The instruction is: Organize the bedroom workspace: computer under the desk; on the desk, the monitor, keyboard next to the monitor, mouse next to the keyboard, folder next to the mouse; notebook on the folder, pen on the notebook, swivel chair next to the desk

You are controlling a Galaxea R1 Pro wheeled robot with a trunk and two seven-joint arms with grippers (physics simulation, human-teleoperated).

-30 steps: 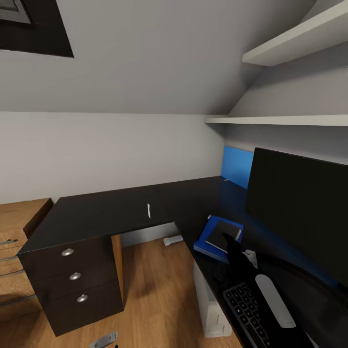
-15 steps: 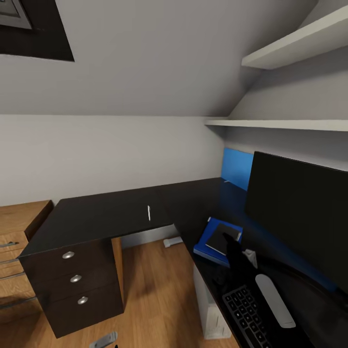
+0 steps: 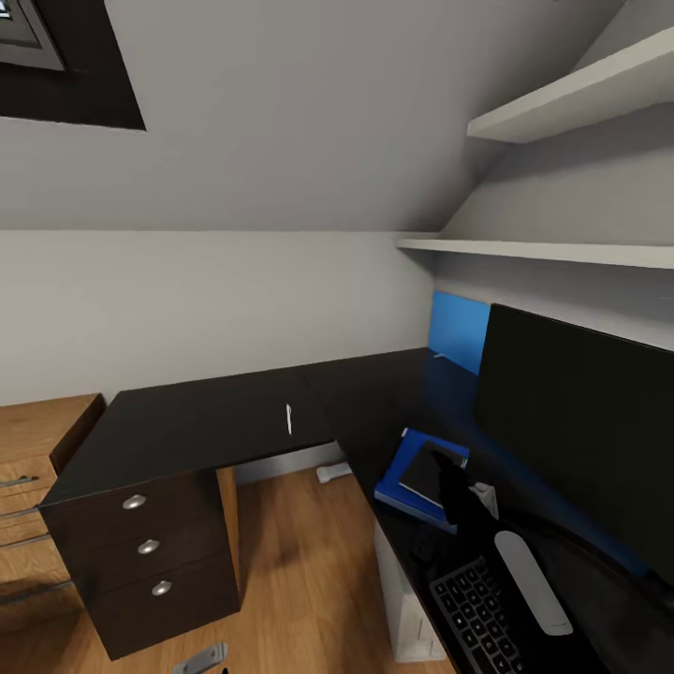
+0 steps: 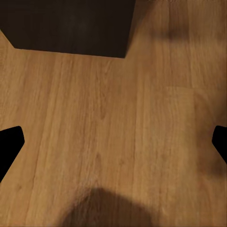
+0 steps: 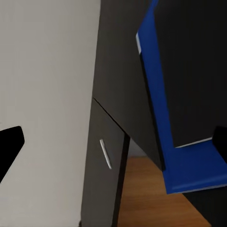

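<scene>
Two black fingertips edge each wrist view, so both the left gripper (image 4: 113, 142) and right gripper (image 5: 113, 142) stand wide apart, holding nothing. No writing is legible. On the surface (image 3: 206, 421), the notebook (image 3: 432, 471) lies on the folder (image 3: 398, 482); the pen (image 3: 288, 418) rests well apart. Since earlier, only the camera has tilted up.
</scene>
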